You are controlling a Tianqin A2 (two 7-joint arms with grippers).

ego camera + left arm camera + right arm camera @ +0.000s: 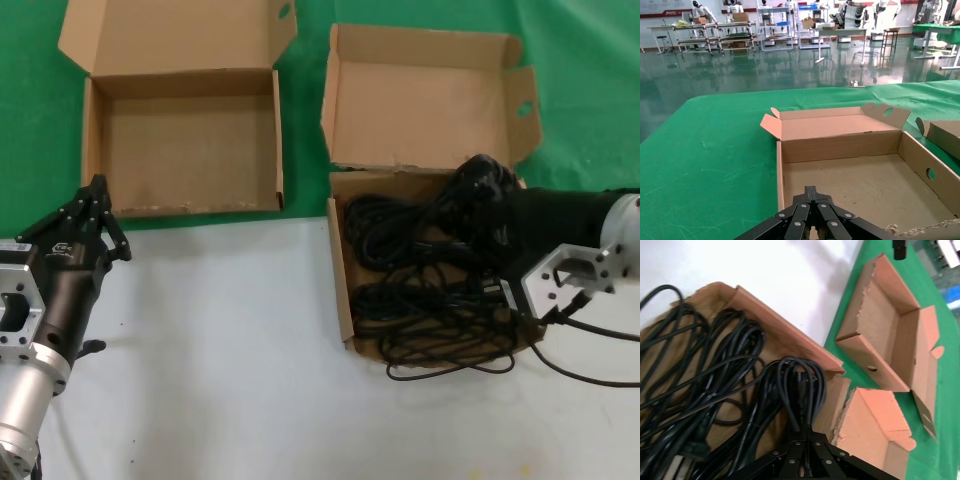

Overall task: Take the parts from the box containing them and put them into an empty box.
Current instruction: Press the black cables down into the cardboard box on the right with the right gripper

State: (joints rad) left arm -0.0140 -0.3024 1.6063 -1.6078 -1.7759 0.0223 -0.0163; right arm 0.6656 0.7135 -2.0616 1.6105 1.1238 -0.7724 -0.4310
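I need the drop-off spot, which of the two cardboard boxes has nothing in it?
The empty box on the robot's left, by the left end effector; the other box holds black cables.

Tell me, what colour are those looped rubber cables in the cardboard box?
Black; the looped rubber cables show best in the right wrist view, lying in the brown cardboard box.

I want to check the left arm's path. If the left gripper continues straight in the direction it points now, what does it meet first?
Probably the empty box: the left gripper, shut, points over its near wall toward the bare floor and back wall; depth is hard to judge.
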